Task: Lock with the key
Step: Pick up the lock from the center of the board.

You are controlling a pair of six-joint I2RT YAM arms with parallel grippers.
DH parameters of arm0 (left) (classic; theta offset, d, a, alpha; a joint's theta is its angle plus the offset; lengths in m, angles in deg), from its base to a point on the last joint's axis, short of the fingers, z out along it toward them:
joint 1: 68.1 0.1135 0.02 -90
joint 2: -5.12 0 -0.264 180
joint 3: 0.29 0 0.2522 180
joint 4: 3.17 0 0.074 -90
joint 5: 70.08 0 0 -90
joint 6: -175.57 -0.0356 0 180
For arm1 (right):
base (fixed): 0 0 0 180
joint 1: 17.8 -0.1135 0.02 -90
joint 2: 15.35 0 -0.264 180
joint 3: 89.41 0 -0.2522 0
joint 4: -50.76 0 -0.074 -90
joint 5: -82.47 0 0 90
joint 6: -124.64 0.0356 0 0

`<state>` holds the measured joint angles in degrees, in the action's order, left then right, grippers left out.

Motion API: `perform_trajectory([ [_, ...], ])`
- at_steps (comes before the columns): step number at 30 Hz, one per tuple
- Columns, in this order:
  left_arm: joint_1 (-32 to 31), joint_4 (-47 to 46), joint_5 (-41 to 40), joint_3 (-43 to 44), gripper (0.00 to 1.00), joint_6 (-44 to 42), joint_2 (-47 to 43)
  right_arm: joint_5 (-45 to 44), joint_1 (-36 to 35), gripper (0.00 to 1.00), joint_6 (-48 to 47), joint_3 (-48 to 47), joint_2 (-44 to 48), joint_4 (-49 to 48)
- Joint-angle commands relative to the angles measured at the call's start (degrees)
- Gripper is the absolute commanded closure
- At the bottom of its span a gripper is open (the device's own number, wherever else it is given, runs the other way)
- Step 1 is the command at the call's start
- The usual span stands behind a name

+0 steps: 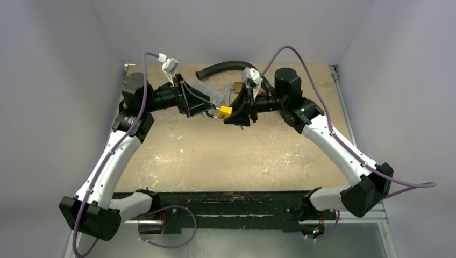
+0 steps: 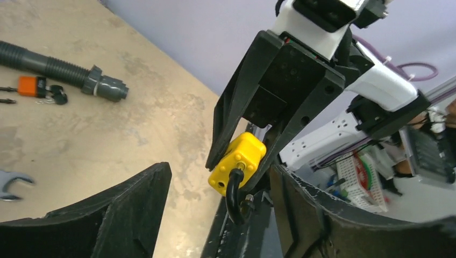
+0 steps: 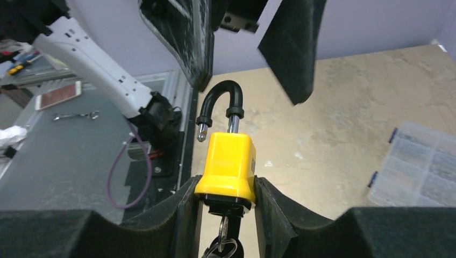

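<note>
Top view: both arms meet over the far middle of the table (image 1: 215, 156). The yellow padlock (image 1: 226, 111) is up off the surface, between the left claw (image 1: 215, 110) and the right claw (image 1: 233, 113).

Left wrist view: the right claw is clamped on the padlock body, with the black shackle (image 2: 235, 198) swung open. The left claw's fingers (image 2: 115, 215) are spread wide and grip nothing. A hose (image 2: 59, 70), an orange padlock (image 2: 31, 86) and a wrench (image 2: 11, 184) lie on the table.

Right wrist view: a key (image 3: 224, 236) sits in the lock's underside, and the shackle's free end is out of the body. A clear box (image 3: 419, 166) is on the table.
</note>
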<state>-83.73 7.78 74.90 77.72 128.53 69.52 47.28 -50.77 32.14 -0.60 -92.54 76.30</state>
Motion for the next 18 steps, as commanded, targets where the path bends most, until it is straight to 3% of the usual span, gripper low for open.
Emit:
perform_trajectory([
  [1,-0.35,20.79,0.04,7.71,0.22,-27.53,-0.73,8.59,0.41,1.00,2.04,1.99,3.69,-4.27],
  [5,-0.28,32.03,0.95,11.49,0.19,-41.22,-1.51,11.03,1.17,1.00,0.46,2.89,5.67,-1.69],
  [9,-0.32,42.49,6.53,14.15,0.22,-53.54,-1.92,11.77,1.60,1.00,-6.06,2.88,7.22,4.37],
  [15,-0.27,44.50,14.98,12.59,0.30,-54.58,-2.85,10.04,1.64,1.00,-13.03,2.82,8.56,10.11],
  [18,-0.28,40.07,16.46,10.43,0.31,-49.19,-3.66,9.56,1.60,1.00,-15.06,2.97,8.98,11.60],
])
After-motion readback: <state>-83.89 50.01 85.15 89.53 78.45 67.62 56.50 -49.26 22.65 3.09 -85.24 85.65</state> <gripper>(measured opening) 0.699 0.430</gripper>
